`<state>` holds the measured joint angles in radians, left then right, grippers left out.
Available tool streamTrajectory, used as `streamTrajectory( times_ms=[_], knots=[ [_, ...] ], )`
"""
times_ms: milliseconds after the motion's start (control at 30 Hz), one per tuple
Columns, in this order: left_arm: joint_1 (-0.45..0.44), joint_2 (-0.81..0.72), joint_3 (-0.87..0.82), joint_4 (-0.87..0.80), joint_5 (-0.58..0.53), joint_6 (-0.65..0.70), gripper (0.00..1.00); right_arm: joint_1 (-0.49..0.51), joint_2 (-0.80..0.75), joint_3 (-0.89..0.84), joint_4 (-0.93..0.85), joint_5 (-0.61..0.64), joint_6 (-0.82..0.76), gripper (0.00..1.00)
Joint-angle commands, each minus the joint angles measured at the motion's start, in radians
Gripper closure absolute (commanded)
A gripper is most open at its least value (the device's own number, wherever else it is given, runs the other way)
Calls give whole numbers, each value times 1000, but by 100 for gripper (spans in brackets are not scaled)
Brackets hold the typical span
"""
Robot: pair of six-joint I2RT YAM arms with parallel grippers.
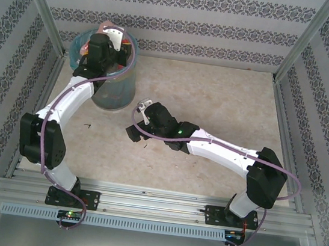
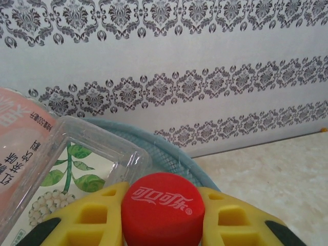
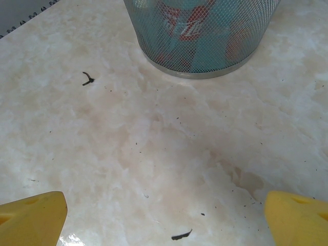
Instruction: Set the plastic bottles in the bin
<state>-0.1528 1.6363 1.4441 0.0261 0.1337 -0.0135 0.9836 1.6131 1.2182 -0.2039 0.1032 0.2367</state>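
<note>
The bin (image 1: 115,91) stands at the back left of the table, a round mesh basket with a blue liner. My left gripper (image 1: 103,47) hovers over its mouth, shut on a plastic bottle by its red cap (image 2: 163,209), which sits between the yellow fingers (image 2: 84,220). Beside the cap, a clear bottle with a leaf-print label (image 2: 77,164) and a pink bottle (image 2: 18,138) lie in the bin, whose rim (image 2: 171,148) curves behind them. Red-labelled bottles (image 3: 187,25) show through the bin wall (image 3: 220,46). My right gripper (image 1: 136,120) is open low over the table, nothing between its fingertips (image 3: 33,215).
Patterned walls close in the table on the left, back and right. Bare marble tabletop (image 1: 216,99) stretches right of the bin and in front of the right gripper. Small dark specks (image 3: 88,78) lie on the surface.
</note>
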Motion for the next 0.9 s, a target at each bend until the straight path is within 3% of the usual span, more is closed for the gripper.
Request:
streamTrajectory(
  times_ms=[0,100,167,600,867],
  knots=[
    [38,2,-19,-377,-10,-86,90,-9,3,38,-8,-9,-7,2],
    [36,-25,-4,-379,-6,-94,40,-8,6,40,-11,-11,-4,2],
    [38,-42,1,-378,-2,-100,31,-8,5,40,-14,-13,-2,2],
    [36,-268,65,-296,143,-166,25,-8,-13,44,-11,-14,-3,2],
    [69,-341,127,-326,2,-147,30,-9,-12,44,-9,-33,6,2]
  ],
)
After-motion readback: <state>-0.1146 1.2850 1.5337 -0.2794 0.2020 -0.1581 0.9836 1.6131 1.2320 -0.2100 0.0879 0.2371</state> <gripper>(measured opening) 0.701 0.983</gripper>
